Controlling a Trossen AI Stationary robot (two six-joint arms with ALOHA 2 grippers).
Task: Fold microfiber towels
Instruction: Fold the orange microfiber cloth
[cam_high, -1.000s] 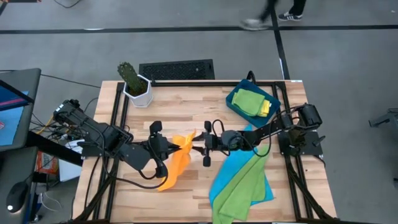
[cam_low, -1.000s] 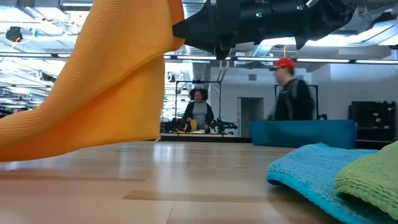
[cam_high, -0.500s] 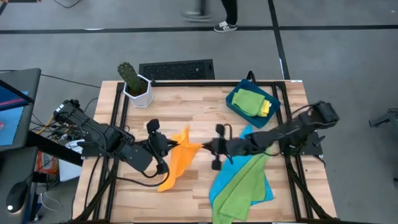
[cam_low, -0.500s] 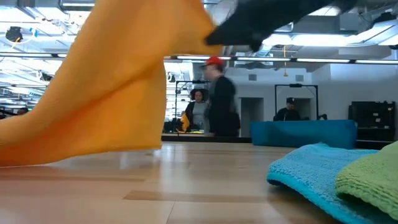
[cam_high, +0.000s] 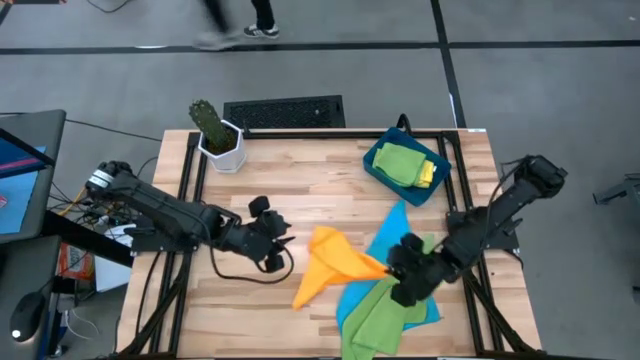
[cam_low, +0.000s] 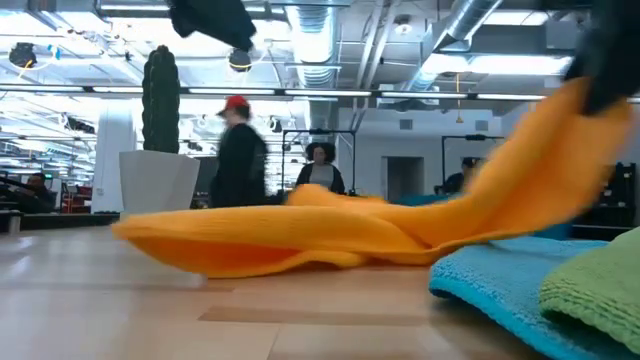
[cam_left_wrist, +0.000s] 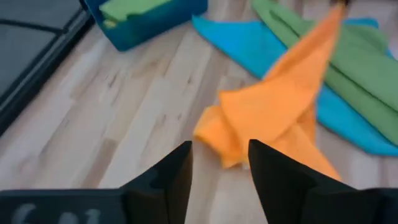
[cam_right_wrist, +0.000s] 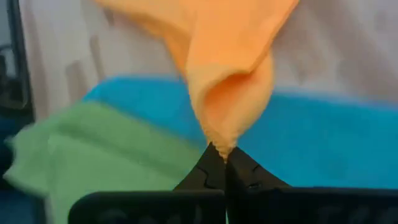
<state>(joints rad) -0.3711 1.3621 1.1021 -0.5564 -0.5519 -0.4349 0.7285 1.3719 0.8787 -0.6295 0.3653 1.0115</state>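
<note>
Nearest us, the right gripper (cam_right_wrist: 225, 163) has its fingers clamped on one corner of the orange towel (cam_high: 335, 262), lifted over the blue towel (cam_high: 390, 225). From there the cloth's long axis trails toward our left gripper (cam_high: 283, 243), fingers apart and empty, just short of the slack end on the bench (cam_high: 300, 190).

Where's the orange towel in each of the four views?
High view: orange towel at table centre, one corner drawn toward the right claw.
Low view: spread low across the middle, rising at the right edge.
Left wrist view: centre, beyond the open left claw.
Right wrist view: hanging down from the top, its corner pinched in the shut claw.
Shared landmark: the blue towel beside it, seen in all four views.
</note>
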